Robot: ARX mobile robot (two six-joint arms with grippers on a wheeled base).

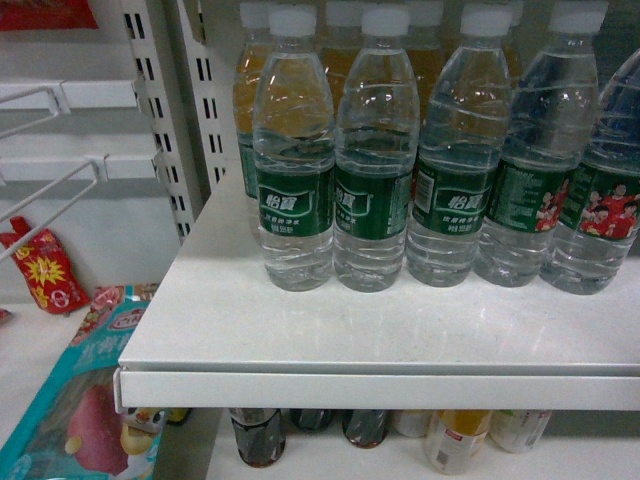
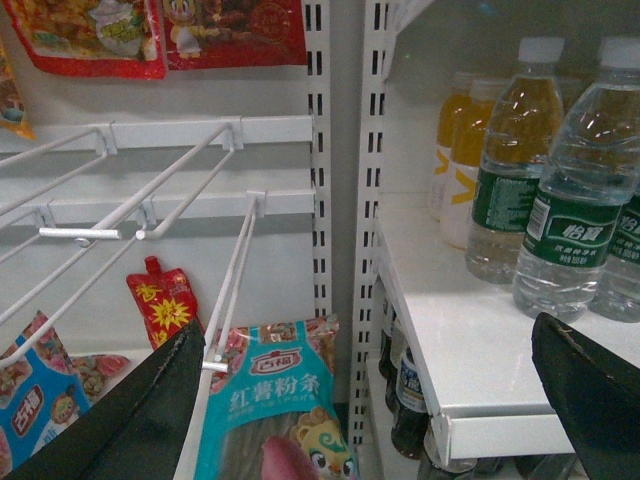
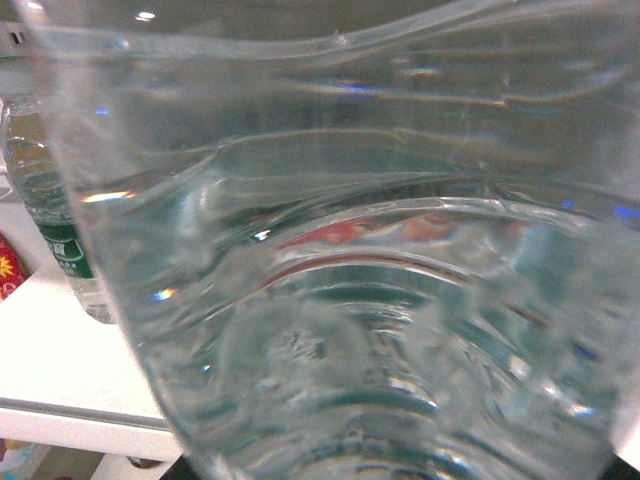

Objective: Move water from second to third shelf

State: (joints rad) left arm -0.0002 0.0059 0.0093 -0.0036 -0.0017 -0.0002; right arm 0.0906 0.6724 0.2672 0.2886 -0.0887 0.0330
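Several water bottles (image 1: 293, 150) with green labels and white caps stand in a row on a white shelf (image 1: 300, 340) in the head view; the rightmost (image 1: 610, 200) shows red-shirted figures. In the right wrist view one clear ribbed water bottle (image 3: 350, 280) fills nearly the whole frame, just above the shelf's front edge (image 3: 70, 410). The right gripper's black fingertips show beside it at the frame's bottom left and bottom right. My left gripper (image 2: 368, 340) hangs open and empty, left of the shelf, in front of a teal noodle bag (image 2: 275, 400).
Orange juice bottles (image 1: 250, 90) stand behind the water. On the shelf below are dark cola bottles (image 1: 260, 435) and pale juice bottles (image 1: 455, 440). White wire hooks (image 2: 150, 215) and snack bags (image 1: 45, 270) fill the bay to the left, past the slotted uprights (image 2: 345, 200).
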